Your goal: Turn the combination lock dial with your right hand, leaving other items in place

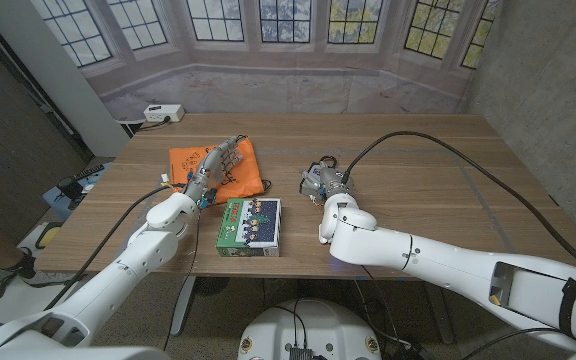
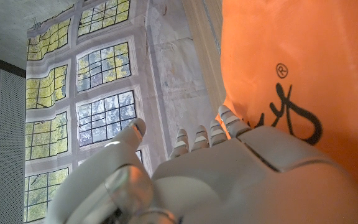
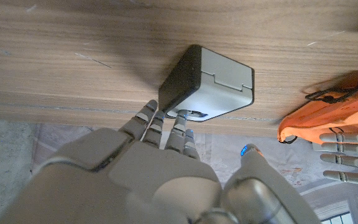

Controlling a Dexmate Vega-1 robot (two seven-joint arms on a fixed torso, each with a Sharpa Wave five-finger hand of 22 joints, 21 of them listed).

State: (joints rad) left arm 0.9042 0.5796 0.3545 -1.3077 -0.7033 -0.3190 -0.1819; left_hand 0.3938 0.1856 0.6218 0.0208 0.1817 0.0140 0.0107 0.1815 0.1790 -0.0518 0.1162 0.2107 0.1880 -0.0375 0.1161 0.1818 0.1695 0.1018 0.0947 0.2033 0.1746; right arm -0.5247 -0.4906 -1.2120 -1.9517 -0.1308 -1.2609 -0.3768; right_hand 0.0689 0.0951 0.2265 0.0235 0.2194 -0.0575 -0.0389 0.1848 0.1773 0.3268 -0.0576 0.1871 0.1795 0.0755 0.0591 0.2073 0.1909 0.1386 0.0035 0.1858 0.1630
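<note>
Near the middle of the wooden counter (image 1: 418,170) I have the small grey-and-black box-shaped combination lock (image 1: 313,178), and I place everything else from it. My right robot hand (image 1: 330,187) sits right at the lock; in the right wrist view its fingertips (image 3: 180,120) touch the round dial (image 3: 191,114) on the lock's grey face, with the black side of the casing turned toward the counter's wood. The fingers are bunched on the dial, but this robot hand is open and not gripping it.

On the left-arm side of the lock lies a crumpled orange fabric bag with black printing (image 1: 218,170). My left robot hand (image 1: 216,163) is over that bag with its fingers stretched out and apart, holding nothing; the left wrist view shows the fingertips (image 2: 199,134) at the orange cloth (image 2: 291,74), but I cannot tell whether they press on it.

Nearer the robot than the lock, and toward the bag's side, a green-and-white printed cardboard box (image 1: 249,226) lies flat on the counter, well clear of both robot hands.
</note>
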